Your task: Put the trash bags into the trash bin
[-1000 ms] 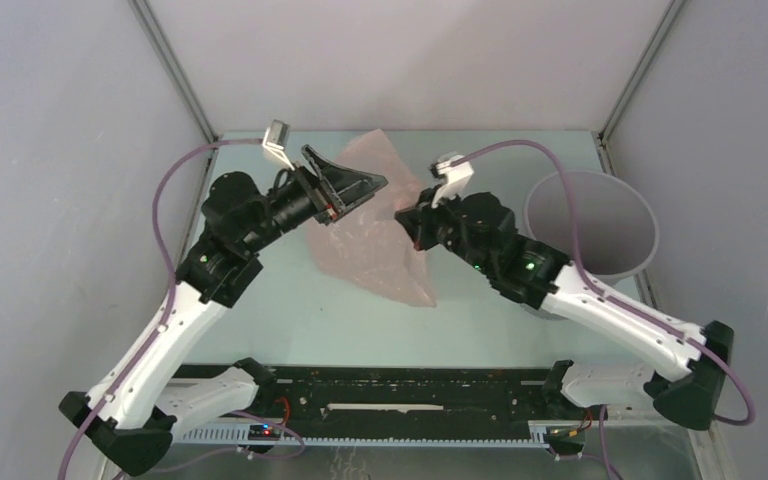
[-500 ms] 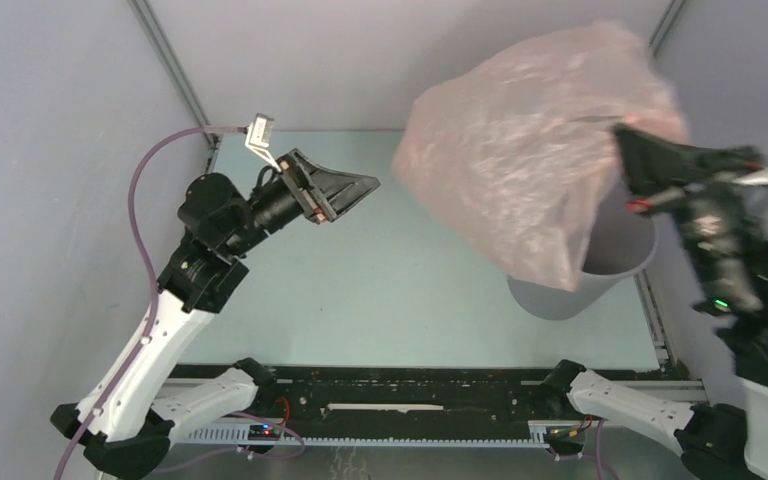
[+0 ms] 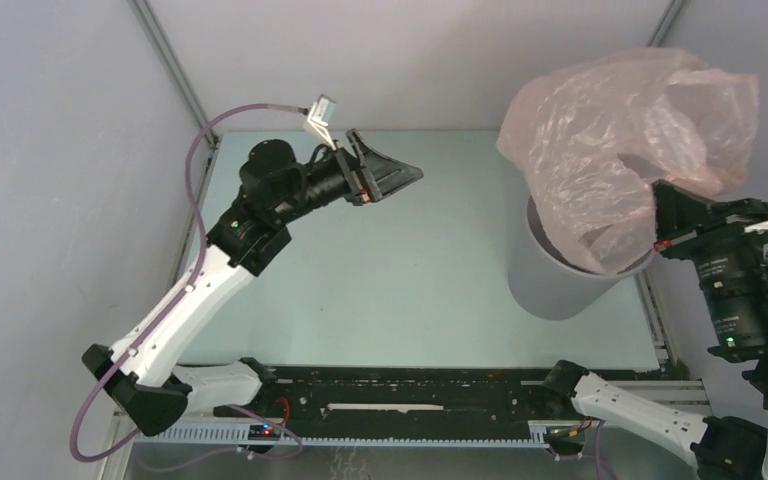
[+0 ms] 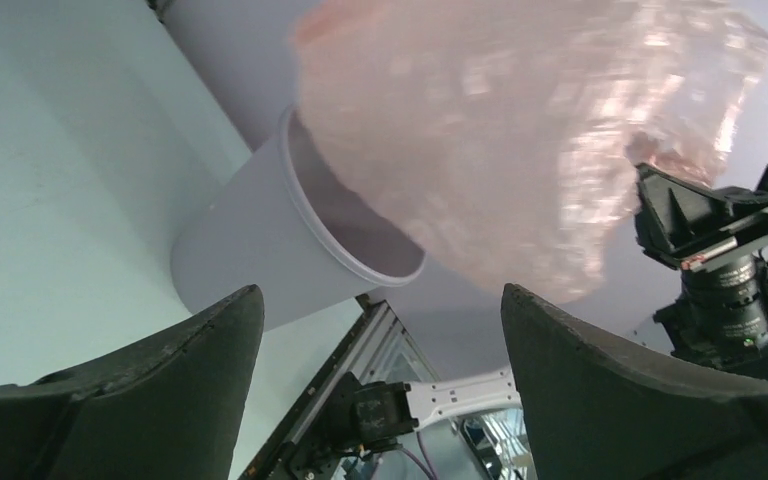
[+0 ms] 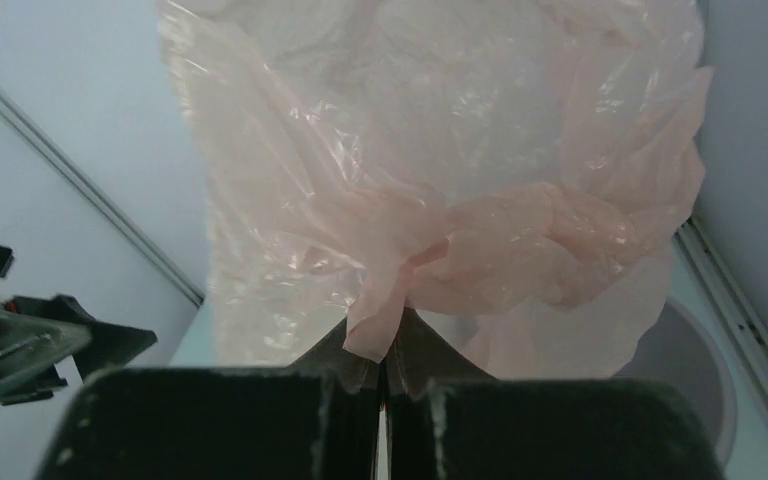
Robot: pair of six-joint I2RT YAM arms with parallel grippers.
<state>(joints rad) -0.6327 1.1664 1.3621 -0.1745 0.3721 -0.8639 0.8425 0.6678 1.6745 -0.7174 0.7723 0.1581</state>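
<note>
While the right tool [image 5: 382, 372] grips the pale-pink trash bag [image 3: 620, 130] aloft, its lower end at the mouth of the grey trash bin [image 3: 550, 290] on the desk [image 3: 410, 290], the left tool [image 3: 407, 178] hovers spread and empty, well apart.

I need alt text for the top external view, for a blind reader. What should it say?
The right fingers pinch a puffed pink bag above the grey bin, its lower end inside the rim. The left fingers hang open and empty over the table, apart from both.
</note>
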